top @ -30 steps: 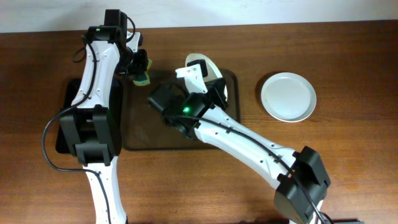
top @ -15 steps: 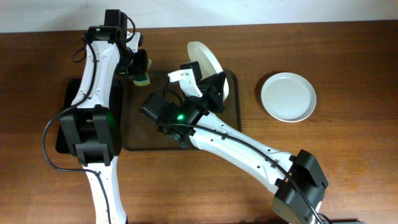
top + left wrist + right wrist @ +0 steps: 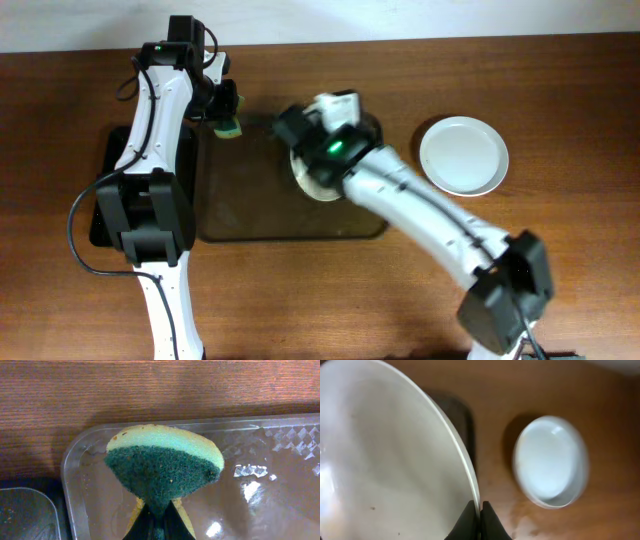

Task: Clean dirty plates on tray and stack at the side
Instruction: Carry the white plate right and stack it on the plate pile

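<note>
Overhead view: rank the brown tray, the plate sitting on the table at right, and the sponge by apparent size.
Largest to smallest:
1. Tray
2. Table plate
3. Sponge, clearly the smallest

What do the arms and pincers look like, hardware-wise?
The left arm and right arm have white tubular links, black joint housings and a green LED each. A black cable loops beside the left base. The left pincer and right pincer have slim black fingers.
</note>
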Available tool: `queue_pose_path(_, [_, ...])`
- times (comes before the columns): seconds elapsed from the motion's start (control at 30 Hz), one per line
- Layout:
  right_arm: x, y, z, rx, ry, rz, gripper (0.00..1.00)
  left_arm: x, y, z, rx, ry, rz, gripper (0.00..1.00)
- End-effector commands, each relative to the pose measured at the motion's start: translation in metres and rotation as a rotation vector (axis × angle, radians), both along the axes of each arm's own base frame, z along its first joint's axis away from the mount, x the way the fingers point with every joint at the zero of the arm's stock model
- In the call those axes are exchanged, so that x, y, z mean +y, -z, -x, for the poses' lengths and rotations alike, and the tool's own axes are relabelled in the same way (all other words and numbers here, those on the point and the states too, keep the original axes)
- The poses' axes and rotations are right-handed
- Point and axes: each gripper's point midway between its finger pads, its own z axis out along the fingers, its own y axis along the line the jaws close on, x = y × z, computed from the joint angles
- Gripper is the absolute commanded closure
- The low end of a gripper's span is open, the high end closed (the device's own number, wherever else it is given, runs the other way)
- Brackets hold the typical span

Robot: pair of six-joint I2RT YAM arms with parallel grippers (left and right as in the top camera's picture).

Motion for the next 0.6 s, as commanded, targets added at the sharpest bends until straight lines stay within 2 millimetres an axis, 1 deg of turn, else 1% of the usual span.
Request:
queue_pose_path(0.0, [0.008,0.005,0.003,0.207,-0.077,-0.366,0.96,-0.001,0.004,0.001,0.014,-0.011,0.009,0.96])
queue_pose_path(0.07, [-0.006,0.006,-0.007,0.249,-0.070,-0.475,0.96,-0.001,0.004,0.002,0.015,-0.011,0.009,0.96])
queue_pose_path(0.17, [-0.049,0.006,-0.022,0.261,0.029,-0.571,0.96,-0.001,0.004,0.002,0.015,-0.011,0.009,0.96])
queue_pose_path(0.2, [-0.070,0.006,-0.027,0.256,0.080,-0.586,0.96,-0.001,0.004,0.002,0.015,-0.011,0.009,0.96])
queue_pose_path(0.3, [-0.149,0.009,-0.037,0.226,0.265,-0.602,0.96,-0.001,0.004,0.002,0.015,-0.011,0.009,0.96])
queue_pose_path(0.33, [-0.174,0.010,-0.037,0.212,0.322,-0.600,0.96,-0.001,0.004,0.002,0.015,-0.011,0.009,0.96])
queue_pose_path(0.4, [-0.206,0.013,-0.036,0.197,0.395,-0.603,0.96,-0.001,0.004,0.002,0.014,-0.011,0.010,0.96])
queue_pose_path(0.47, [-0.231,0.020,-0.031,0.196,0.459,-0.591,0.96,-0.001,0.004,0.002,0.015,-0.011,0.010,0.96])
queue_pose_path(0.5, [-0.245,0.027,-0.025,0.204,0.498,-0.567,0.96,-0.001,0.004,0.002,0.015,-0.011,0.010,0.96])
queue_pose_path(0.53, [-0.261,0.038,-0.016,0.219,0.548,-0.532,0.96,-0.001,0.004,0.002,0.017,-0.011,0.010,0.96])
queue_pose_path(0.57, [-0.270,0.046,-0.011,0.227,0.573,-0.518,0.96,-0.001,0.004,0.002,0.018,-0.011,0.010,0.96])
